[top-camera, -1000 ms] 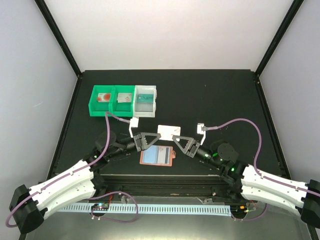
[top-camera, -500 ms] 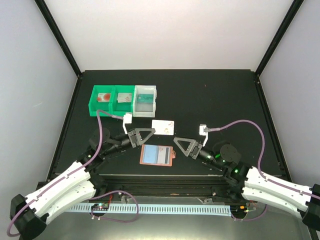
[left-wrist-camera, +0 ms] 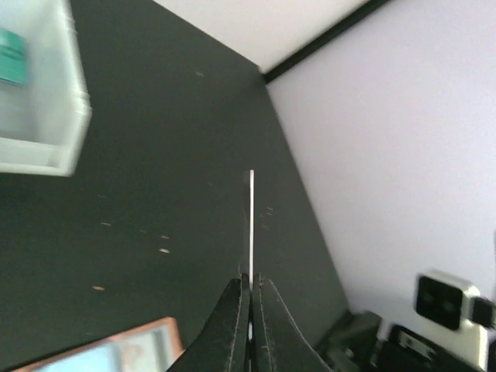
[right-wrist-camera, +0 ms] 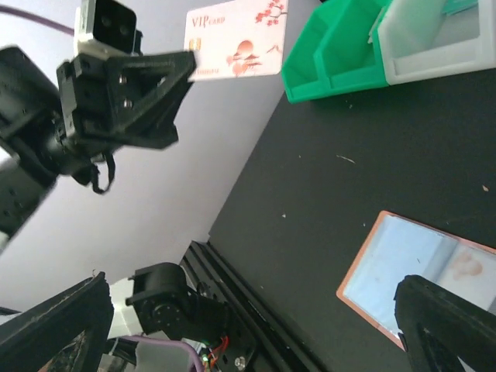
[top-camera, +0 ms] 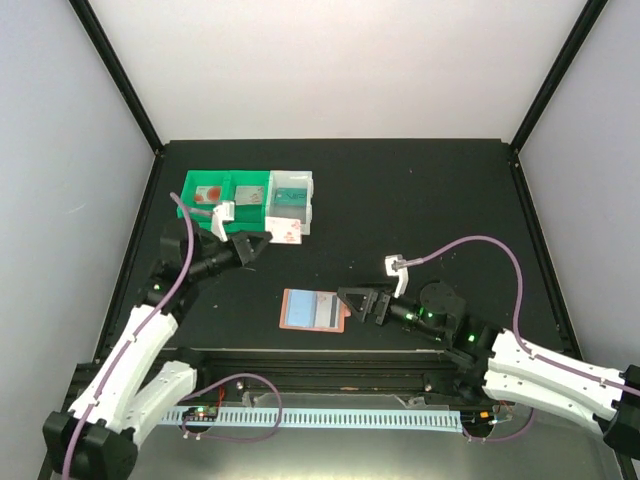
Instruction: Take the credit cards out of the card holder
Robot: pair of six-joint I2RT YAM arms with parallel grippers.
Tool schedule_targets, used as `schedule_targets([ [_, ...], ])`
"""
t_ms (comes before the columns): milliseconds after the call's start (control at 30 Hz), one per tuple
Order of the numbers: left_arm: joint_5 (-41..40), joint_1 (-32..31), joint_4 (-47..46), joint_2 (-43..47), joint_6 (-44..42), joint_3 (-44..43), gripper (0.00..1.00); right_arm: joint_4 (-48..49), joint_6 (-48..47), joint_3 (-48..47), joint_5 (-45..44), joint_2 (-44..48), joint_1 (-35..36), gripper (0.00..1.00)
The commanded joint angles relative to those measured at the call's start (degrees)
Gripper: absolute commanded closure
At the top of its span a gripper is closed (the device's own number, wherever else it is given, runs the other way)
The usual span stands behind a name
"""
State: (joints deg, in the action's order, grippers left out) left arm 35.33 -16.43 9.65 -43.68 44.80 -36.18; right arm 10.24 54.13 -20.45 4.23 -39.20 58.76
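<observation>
Aloft, L tool point(left-wrist-camera: 249, 285) pinches card point(right-wrist-camera: 236, 40) by edge

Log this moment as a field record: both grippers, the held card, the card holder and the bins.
left gripper: shut on white VIP card, held in the air by the white bin
right gripper: open, empty, just right of the card holder
card holder: flat on the table, bluish inside face up
green bin: red-marked card in left compartment, grey card in right
white bin: teal card inside
</observation>
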Motion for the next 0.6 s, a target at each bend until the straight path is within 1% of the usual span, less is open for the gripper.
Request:
schedule_targets([
  [0, 1.2, 8.7, 14.3, -5.9, -15.0, -7.1, 0.98, -2.2, -2.4, -1.1, 1.4, -0.8, -0.1, 0.00],
  [100, 1.1, 14.4, 16.1, -11.5, -19.1, -9.8, 0.98, -2.1, -3.2, -1.3, 2.4, -1.4, -0.1, 0.00],
  [200, -0.1, 17.7, 16.2, -17.4, -21.5, -13.5, 0.98, -2.4, -3.7, -1.8, 2.4, -1.8, -0.2, 0.00],
  [300, -4.0, 19.2, 18.1, -24.4, -23.7, -19.1, 0.98, -2.6, -4.9, -2.9, 2.6, -2.6, -0.1, 0.00],
  [367, -4.7, 19.7, 19.4, -28.8, -24.4, -22.8, 0.98, -3.0, -5.9, -3.9, 3.1, -3.3, -0.2, 0.00],
  [400, -4.9, 20.0, 19.9, -32.4, -24.7, -24.5, 0.98, -3.5, -6.6, -4.8, 3.5, -3.6, -0.2, 0.00],
  [467, -5.9, 20.3, 19.6, -35.7, -25.2, -27.2, 0.98, -4.6, -7.8, -6.0, 3.6, -4.0, -0.1, 0.00],
  [567, -10.0, 20.7, 19.3, -40.2, -26.8, -31.3, 0.98, -5.7, -6.6, -6.5, 1.8, -4.1, -0.1, 0.00],
])
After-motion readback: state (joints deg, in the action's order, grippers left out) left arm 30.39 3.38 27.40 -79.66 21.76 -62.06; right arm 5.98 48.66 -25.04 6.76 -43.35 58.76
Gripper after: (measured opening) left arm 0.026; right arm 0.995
